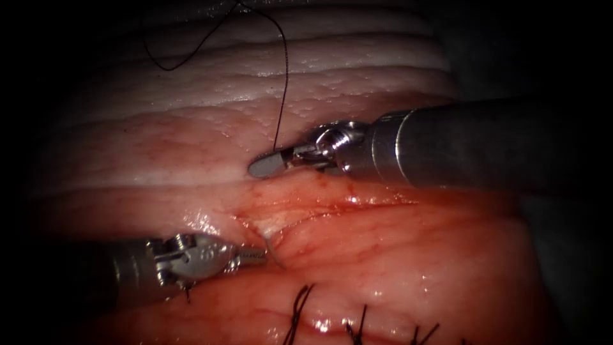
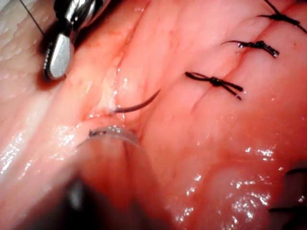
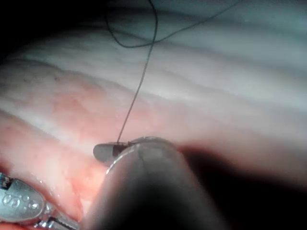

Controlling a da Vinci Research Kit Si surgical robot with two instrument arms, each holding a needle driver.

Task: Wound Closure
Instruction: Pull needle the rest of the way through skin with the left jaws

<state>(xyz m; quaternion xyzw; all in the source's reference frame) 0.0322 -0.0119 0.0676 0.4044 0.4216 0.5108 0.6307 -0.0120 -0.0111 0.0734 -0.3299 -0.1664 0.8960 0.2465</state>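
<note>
Two tools (image 1: 263, 257) (image 1: 271, 162), needle (image 1: 273, 250) in tissue (image 1: 396, 255)

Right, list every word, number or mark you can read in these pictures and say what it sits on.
Stamped marks on the left tool, on its metal wrist: they may be digits, but are too blurred to read for sure.
The same stamp on the left tool's wrist in the endoscope view: too small to read.
No writing on the right tool, the thread, the needle or the tissue.

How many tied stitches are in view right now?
3, in a row below the open cut: left stitch, middle stitch, right stitch. More may lie past the edge. The right tool holds the thread; the needle sits in the tissue at the left tool.
</note>
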